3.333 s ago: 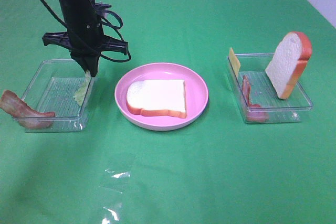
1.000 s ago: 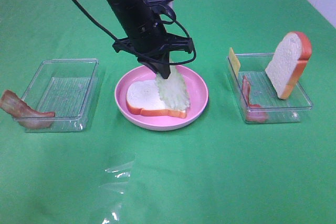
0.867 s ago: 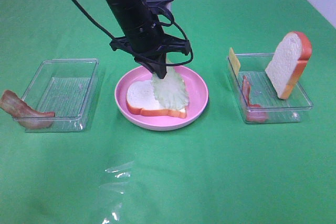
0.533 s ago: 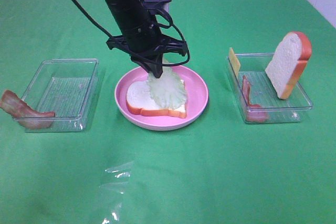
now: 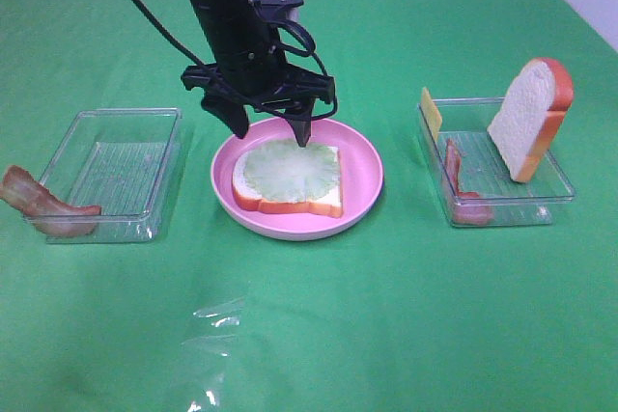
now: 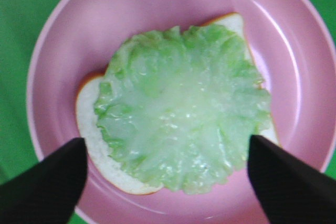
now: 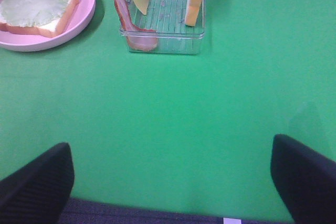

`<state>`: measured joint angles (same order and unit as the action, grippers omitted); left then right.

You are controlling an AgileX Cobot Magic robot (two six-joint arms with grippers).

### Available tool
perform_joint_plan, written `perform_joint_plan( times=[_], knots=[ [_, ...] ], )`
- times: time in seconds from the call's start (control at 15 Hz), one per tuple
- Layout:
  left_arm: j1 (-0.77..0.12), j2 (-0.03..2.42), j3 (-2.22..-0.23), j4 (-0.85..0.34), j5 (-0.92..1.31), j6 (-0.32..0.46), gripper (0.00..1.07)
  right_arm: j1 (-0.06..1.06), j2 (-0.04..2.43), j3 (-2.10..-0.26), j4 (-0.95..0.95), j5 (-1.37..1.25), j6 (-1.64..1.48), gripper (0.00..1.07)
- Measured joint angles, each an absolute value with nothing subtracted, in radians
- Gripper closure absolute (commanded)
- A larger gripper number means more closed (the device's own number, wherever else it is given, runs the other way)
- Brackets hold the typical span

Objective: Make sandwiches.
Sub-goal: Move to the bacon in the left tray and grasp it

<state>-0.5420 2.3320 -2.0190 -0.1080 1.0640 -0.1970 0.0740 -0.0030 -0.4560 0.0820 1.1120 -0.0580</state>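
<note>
A white bread slice [image 5: 290, 206] with an orange-brown crust lies on the round pink plate [image 5: 367, 176]. A pale green lettuce leaf [image 5: 290, 169] lies flat on it. My left gripper [image 5: 270, 129] hangs just above the far edge of the plate, open and empty. In the left wrist view, its fingertips [image 6: 47, 182] flank the lettuce [image 6: 181, 124] on the bread [image 6: 105, 166]. My right gripper [image 7: 170, 182] is open and empty over bare cloth, well short of the right tray [image 7: 163, 38]. A second bread slice [image 5: 531, 118] stands upright in that tray.
The right tray [image 5: 502, 202] also holds a yellow cheese slice [image 5: 431, 113] and a bacon strip [image 5: 454, 176]. The left clear tray [image 5: 116, 171] has a bacon strip [image 5: 39, 205] draped over its front left corner. Crumpled clear film [image 5: 212, 354] lies on the green cloth near the front.
My left gripper carried the lettuce from the left tray to the plate, lowered it onto the bread, then opened and let it go. The lettuce now lies flat.
</note>
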Motion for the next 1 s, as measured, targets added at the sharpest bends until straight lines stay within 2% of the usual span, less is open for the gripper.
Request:
perform_joint_plan(
  times=[0.2, 0.4, 0.53, 0.67, 0.87, 1.0],
  knots=[
    [-0.542, 2.309, -2.029, -0.027, 1.143, -0.240, 0.04, 0.074, -0.003, -0.456, 0.084, 1.112, -0.058, 0.10],
    [-0.542, 2.297, -2.091, -0.016, 1.206, -0.227, 0.05, 0.074, -0.003, -0.456, 0.086, 1.112, -0.058, 0.10],
    [-0.541, 2.265, -2.111, -0.030, 1.208, -0.192, 0.05, 0.074, -0.003, -0.456, 0.088, 1.112, -0.058, 0.10],
    [-0.541, 2.175, -2.024, -0.035, 1.208, -0.157, 0.05, 0.074, -0.003, -0.456, 0.088, 1.112, -0.058, 0.10],
    [-0.501, 2.008, -1.846, -0.020, 1.210, -0.150, 0.05, 0.074, -0.003, -0.456, 0.089, 1.112, -0.058, 0.10],
    [-0.410, 1.894, -1.727, -0.009, 1.210, -0.150, 0.06, 0.074, -0.004, -0.456, 0.089, 1.112, -0.058, 0.10]
  ],
)
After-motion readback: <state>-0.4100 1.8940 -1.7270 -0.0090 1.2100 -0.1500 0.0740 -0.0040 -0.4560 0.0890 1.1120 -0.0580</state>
